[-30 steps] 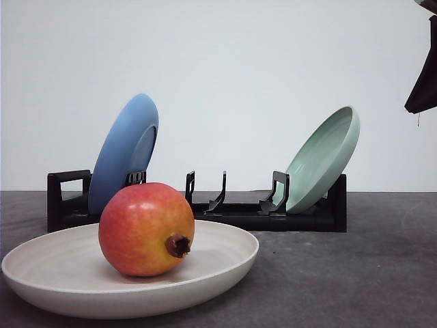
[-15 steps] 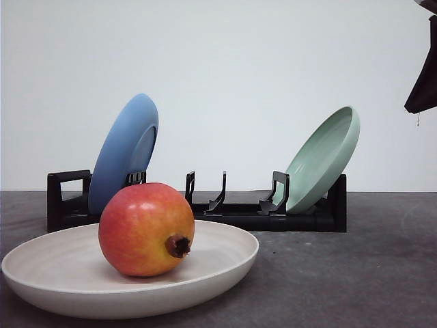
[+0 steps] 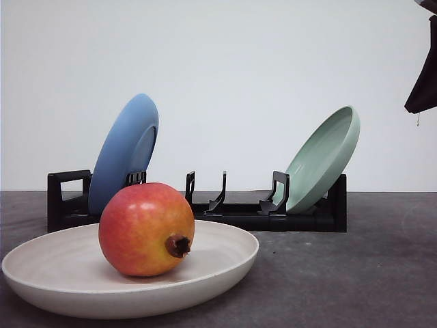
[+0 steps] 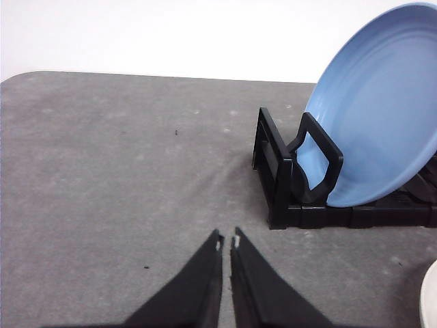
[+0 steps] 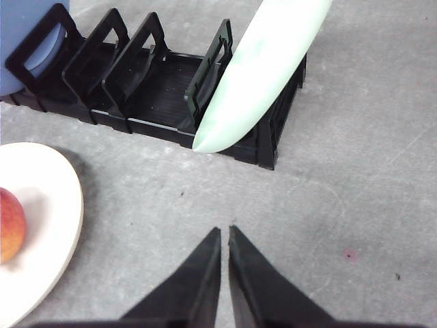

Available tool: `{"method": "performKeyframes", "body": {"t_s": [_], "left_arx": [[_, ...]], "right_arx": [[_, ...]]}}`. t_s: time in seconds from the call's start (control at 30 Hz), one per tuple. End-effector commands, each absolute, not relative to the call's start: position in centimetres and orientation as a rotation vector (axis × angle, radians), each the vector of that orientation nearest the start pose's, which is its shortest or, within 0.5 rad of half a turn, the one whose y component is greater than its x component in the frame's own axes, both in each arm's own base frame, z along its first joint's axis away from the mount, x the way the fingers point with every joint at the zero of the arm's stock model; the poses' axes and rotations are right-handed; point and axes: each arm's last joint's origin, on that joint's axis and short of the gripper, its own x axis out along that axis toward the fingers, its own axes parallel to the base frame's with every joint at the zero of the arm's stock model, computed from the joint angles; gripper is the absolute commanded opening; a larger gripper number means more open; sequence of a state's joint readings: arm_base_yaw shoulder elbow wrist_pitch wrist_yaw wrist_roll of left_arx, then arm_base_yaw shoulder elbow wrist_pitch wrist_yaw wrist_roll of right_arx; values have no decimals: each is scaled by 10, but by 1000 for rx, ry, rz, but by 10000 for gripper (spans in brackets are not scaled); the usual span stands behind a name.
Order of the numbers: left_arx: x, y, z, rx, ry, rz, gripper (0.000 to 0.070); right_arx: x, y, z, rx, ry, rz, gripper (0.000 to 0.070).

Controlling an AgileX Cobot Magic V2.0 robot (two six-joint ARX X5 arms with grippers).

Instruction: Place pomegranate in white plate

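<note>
Pomegranate: the pomegranate (image 3: 146, 229) lay inside the white plate (image 3: 225, 263), a little right of its middle, dark crown nub turned toward the front.
White plate: it sat flat on the grey worktop (image 3: 355, 273), at the near left.
Rack: a black dish rack (image 3: 239, 208) stood behind the plate, a blue plate (image 3: 125, 152) leaning at its left end, a pale green plate (image 3: 324, 157) at its right end.
Left gripper (image 4: 227, 240): clenched, holding nothing, above bare worktop beside the rack's blue-plate end.
Right gripper (image 5: 224, 232): clenched, empty, over the worktop to the right of the white plate.

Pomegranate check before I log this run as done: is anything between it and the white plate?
Nothing visible. The pomegranate already rests inside the white plate. The rack stands behind the plate, and both grippers, left and right, are shut and apart from it.
</note>
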State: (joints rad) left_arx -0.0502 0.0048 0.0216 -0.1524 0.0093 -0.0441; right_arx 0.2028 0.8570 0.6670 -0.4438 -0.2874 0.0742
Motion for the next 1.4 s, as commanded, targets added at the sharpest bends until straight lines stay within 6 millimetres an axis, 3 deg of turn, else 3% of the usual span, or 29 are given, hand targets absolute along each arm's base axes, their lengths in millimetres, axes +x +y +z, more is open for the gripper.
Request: {"method": "performKeyframes", "body": {"t_s": [0.0,0.27,0.63,0.8,1.13,1.37], "left_arx": [[96,-5,154,-33,133,-57,0],[96,-5,154,-33,133,-57,0],[96,-5,154,-33,133,-57,0],[96,-5,154,-33,133,-57,0],[96,-5,154,-33,133,-57,0],[96,-5,154,-33,132,-58,0]], "right_arx": [[172,45,261,86,642,459,17],[164,38,257,-43,568,393,17],[117,14,196,-54,240,179,17],[103,10,181,-50,152,150,17],[96,8,155,-34,117,132,17],[96,8,155,-33,110,133,17]]}}
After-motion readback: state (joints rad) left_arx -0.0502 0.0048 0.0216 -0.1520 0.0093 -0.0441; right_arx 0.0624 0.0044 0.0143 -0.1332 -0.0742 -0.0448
